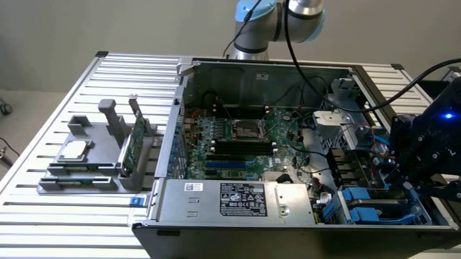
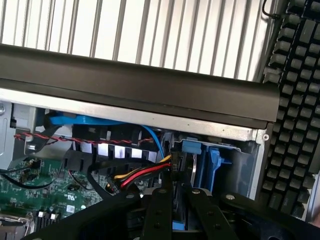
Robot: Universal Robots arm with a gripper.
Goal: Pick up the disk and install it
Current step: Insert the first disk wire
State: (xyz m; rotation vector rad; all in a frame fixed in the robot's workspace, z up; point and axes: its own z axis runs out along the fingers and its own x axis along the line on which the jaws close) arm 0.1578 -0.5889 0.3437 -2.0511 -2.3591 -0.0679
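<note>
The disk (image 2: 178, 223) stands edge-on in the drive bay at the computer case's front corner. It shows as a dark slab with blue carrier plastic, and blue end tabs (image 2: 192, 147) lie just beyond it. My gripper (image 2: 177, 194) reaches down into the bay, its two black fingers (image 2: 159, 212) pressed close on either side of the slab. In the exterior view the gripper (image 1: 407, 186) hangs over the bay on the exterior view's right, above the blue carrier (image 1: 364, 211) and its silver top.
Red, yellow and black power wires (image 2: 145, 174) and a blue cable (image 2: 80, 120) run right beside the bay. The motherboard (image 1: 241, 137) fills the open case (image 1: 216, 199). A grey holder (image 1: 79, 181) with a silver chip (image 1: 75, 151) and a green card (image 1: 133, 143) sits at the exterior view's left. A keyboard (image 2: 295, 100) lies outside the case.
</note>
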